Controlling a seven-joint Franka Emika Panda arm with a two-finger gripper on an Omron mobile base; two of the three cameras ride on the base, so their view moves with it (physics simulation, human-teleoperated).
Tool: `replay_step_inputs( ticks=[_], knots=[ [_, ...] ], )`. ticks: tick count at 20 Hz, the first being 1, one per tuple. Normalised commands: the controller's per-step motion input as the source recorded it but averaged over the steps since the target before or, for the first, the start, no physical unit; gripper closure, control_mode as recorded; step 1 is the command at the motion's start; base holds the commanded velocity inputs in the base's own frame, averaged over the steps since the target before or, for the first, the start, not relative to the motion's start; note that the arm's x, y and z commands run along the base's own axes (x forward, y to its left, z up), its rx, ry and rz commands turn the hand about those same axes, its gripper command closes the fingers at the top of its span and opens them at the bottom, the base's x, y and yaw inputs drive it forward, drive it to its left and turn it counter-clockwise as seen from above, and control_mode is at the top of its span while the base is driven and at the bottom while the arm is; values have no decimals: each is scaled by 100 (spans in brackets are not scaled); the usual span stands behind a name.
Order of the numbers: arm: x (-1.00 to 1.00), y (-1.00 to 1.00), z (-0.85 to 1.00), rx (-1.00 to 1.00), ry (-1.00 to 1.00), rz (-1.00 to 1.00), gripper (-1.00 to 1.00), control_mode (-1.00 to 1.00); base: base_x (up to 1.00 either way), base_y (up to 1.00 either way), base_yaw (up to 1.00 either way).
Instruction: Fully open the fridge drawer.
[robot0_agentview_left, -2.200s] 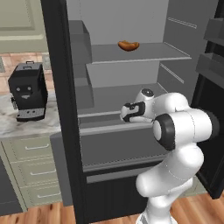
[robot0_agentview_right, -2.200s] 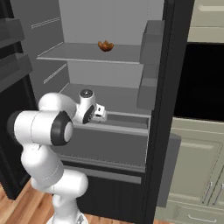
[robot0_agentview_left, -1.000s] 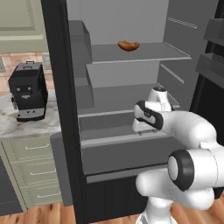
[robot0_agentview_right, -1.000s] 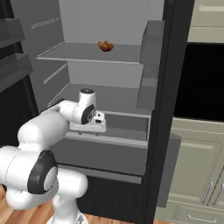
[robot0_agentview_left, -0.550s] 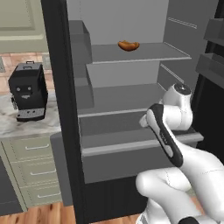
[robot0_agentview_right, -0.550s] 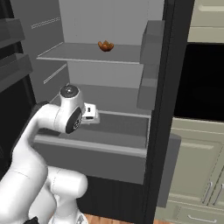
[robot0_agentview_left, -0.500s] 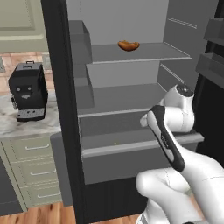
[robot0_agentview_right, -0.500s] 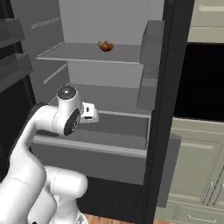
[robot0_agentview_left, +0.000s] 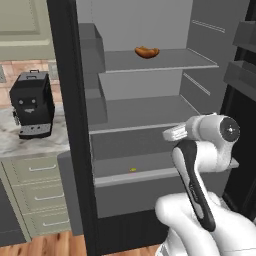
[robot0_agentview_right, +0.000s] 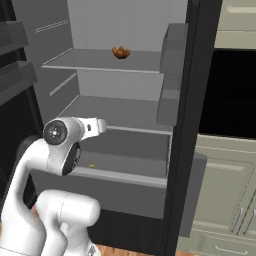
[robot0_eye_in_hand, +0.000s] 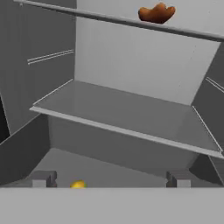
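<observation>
The fridge drawer (robot0_agentview_left: 150, 187) sits pulled out below the lower shelf (robot0_agentview_left: 135, 112), its flat front (robot0_agentview_right: 100, 192) standing forward of the fridge opening. A small yellow item (robot0_agentview_left: 132, 170) lies on its floor. My end effector (robot0_eye_in_hand: 109, 183) hangs over the drawer's front edge, fingertips (robot0_eye_in_hand: 43, 179) spread wide and clasping nothing (both tips stand apart at the bottom of the hand view). A brown pastry (robot0_agentview_left: 147, 51) rests on the upper shelf (robot0_agentview_left: 160, 61), and a black coffee machine (robot0_agentview_left: 31, 104) stands on the counter (robot0_agentview_left: 15, 145) to the left
</observation>
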Motion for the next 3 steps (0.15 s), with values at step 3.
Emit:
replay_step_inputs(
  ticks=[3],
  knots=[
    [-7, 0, 70, 0, -20, 0, -100, -100, 0, 0, 0]
  ],
)
